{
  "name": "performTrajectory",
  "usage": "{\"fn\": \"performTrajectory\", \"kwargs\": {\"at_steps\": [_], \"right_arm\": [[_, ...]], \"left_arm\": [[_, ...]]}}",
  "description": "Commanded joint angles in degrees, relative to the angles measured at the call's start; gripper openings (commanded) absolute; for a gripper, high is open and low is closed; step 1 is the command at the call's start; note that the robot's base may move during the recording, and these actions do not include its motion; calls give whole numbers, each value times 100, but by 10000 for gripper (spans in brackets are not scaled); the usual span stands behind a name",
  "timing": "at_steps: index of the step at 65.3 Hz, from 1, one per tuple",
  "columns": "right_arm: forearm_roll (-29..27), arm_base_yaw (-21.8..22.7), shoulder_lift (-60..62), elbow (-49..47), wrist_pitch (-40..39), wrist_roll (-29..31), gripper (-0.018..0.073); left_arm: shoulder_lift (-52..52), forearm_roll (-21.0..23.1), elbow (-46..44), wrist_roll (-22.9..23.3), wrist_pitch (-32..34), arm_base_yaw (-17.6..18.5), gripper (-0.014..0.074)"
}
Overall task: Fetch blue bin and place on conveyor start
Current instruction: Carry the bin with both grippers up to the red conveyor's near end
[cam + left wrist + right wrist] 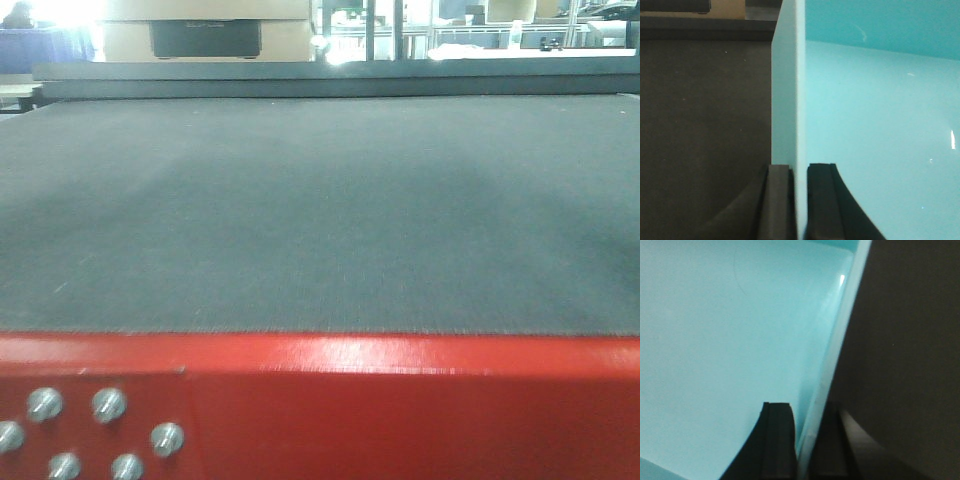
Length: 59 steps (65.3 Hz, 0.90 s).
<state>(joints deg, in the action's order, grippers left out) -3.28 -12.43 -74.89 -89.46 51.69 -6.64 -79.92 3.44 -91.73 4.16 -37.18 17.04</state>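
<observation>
The left end effector [800, 170] and the right end effector [805, 412] are each clamped on one wall of the blue bin [880, 125] over the conveyor start [320, 220], so lower both evenly, keeping it level.

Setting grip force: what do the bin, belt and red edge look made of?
The bin looks like smooth glossy plastic: sharp glints on its wall. The belt seems matte woven fabric; fine weave shows. The red edge is probably painted metal: glossy sheen, bolt heads in it.
</observation>
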Motion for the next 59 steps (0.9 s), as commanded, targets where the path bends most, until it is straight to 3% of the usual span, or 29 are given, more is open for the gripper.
{"fn": "performTrajectory", "kwargs": {"at_steps": [1, 59], "right_arm": [[148, 24, 84, -22, -118, 158, -151], [148, 24, 84, -22, -118, 158, -151]], "left_arm": [[81, 32, -52, 1, 363, -9, -111], [81, 32, -52, 1, 363, -9, -111]]}}
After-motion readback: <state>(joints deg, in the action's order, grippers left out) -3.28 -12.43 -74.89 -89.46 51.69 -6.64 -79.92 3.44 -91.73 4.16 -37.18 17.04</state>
